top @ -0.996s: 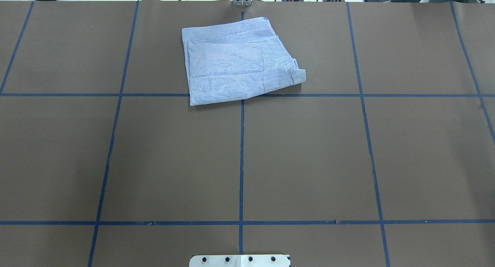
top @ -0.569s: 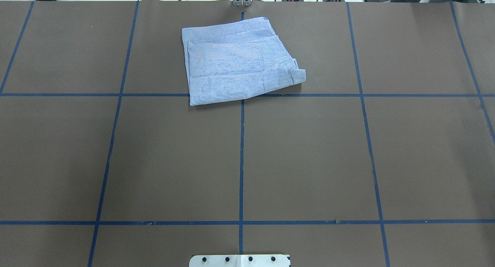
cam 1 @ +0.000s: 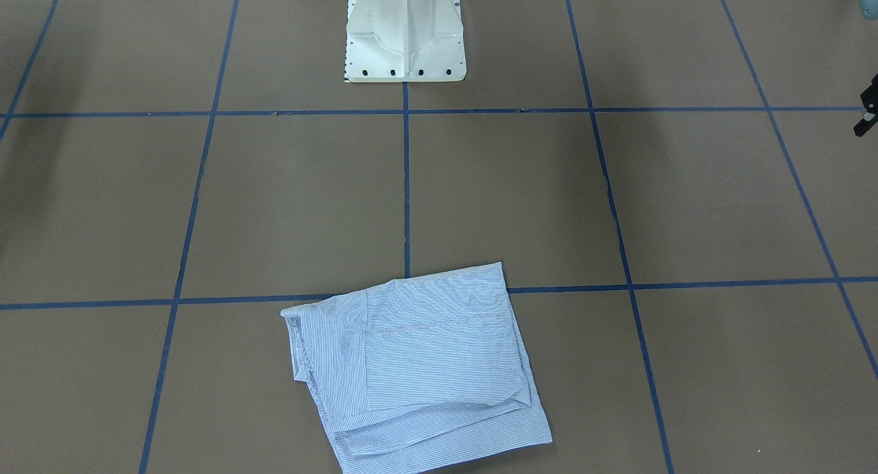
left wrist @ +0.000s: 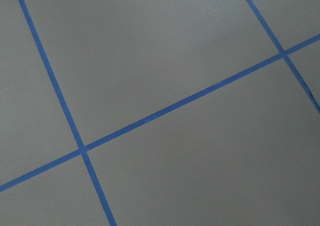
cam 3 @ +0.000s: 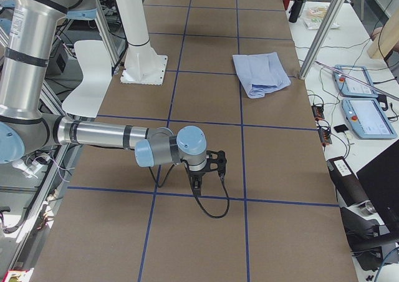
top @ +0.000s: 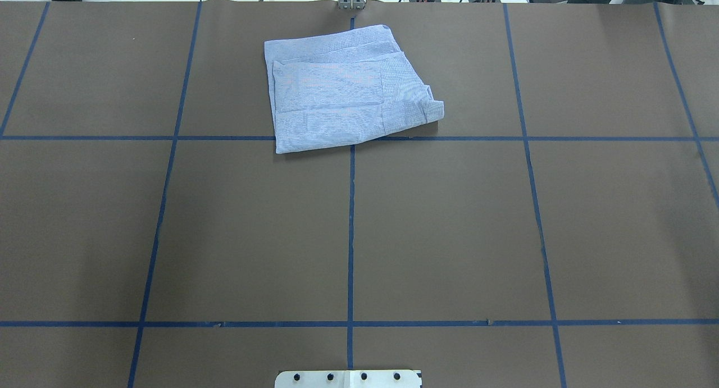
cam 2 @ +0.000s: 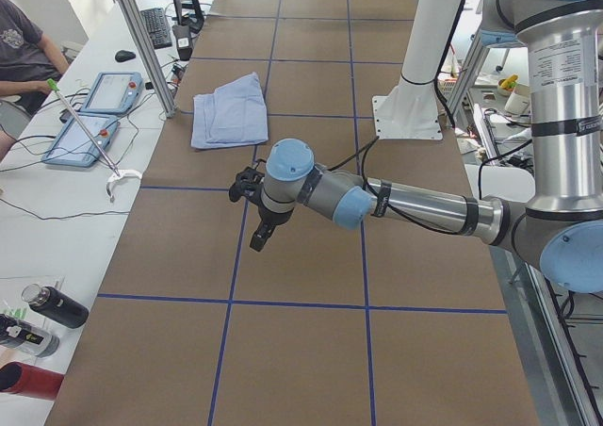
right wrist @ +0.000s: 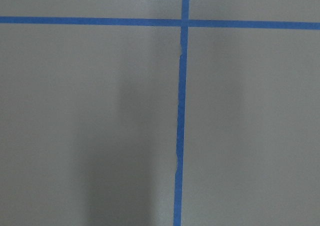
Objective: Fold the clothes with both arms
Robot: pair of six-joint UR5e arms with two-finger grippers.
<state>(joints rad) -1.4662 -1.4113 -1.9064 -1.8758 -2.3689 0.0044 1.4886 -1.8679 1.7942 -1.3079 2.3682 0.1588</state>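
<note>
Shirt [top: 348,90] lies folded at the far middle of the tabletop [top: 449,236], well apart from left arm [cam 2: 415,204] and right arm [cam 3: 106,134] (jaws: open on both); probably light, limp, layers slip, so I'd pinch a stacked corner.

Open: the left gripper [cam 2: 256,226] and right gripper [cam 3: 209,170]; shirt [cam 1: 418,364] corner clipped by front view's bottom edge.

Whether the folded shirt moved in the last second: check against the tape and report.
No. In the overhead view the shirt overlaps the blue tape line at the same spot.
</note>
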